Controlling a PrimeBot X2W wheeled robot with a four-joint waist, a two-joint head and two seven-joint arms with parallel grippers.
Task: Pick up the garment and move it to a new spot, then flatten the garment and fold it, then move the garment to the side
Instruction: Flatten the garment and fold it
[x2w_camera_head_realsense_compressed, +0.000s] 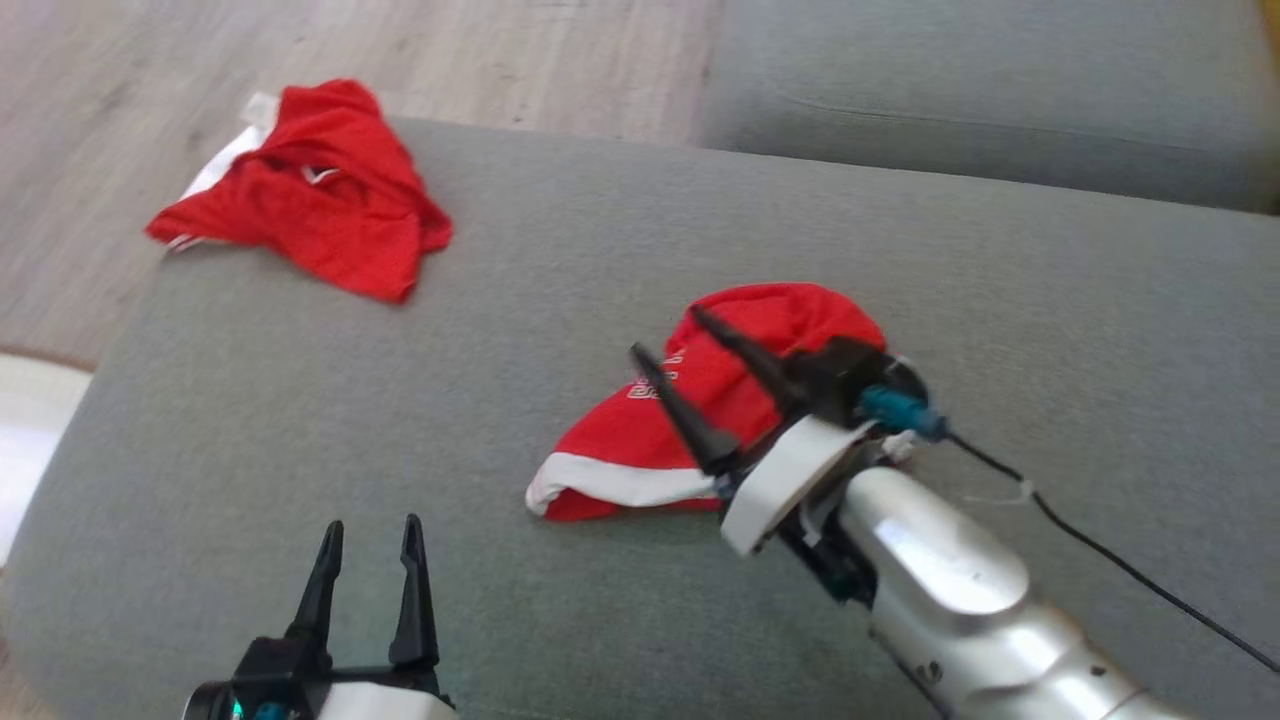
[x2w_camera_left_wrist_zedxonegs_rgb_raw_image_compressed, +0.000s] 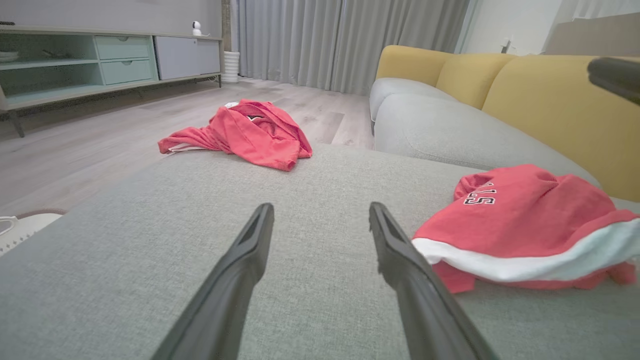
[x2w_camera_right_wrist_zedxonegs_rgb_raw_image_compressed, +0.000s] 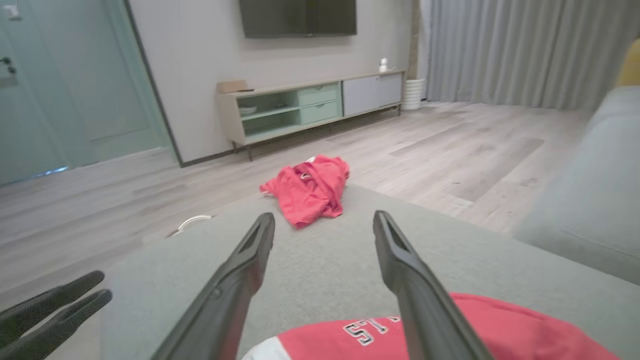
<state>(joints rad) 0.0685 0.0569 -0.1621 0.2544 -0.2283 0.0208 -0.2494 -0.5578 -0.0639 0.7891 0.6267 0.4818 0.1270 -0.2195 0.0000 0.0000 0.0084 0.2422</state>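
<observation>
Now, garment (x2w_camera_head_realsense_compressed: 615, 450): red with a white band along its near edge and white lettering, bunched in a heap on the grey sofa seat (x2w_camera_head_realsense_compressed: 300, 420), toward the robot's right side.
Right pincer (x2w_camera_head_realsense_compressed: 665, 331): released, fingers spread wide with nothing between them; it hangs over the heap, pointing toward the far left; whether it touches the cloth cannot be told.
Left pincer (x2w_camera_head_realsense_compressed: 372, 523): released and holding nothing, low over bare seat near the front edge, well apart from the heap.
Second red garment (x2w_camera_head_realsense_compressed: 320, 200): crumpled at the far left corner of the seat, some white cloth showing at its edge, well apart from both pincers.
Cable (x2w_camera_head_realsense_compressed: 1100, 545): dark, trailing from the right wrist across the seat.
Surroundings: pale wood floor (x2w_camera_head_realsense_compressed: 450, 50) beyond the seat; yellow backrest (x2w_camera_left_wrist_zedxonegs_rgb_raw_image_compressed: 540, 95) on the right.
</observation>
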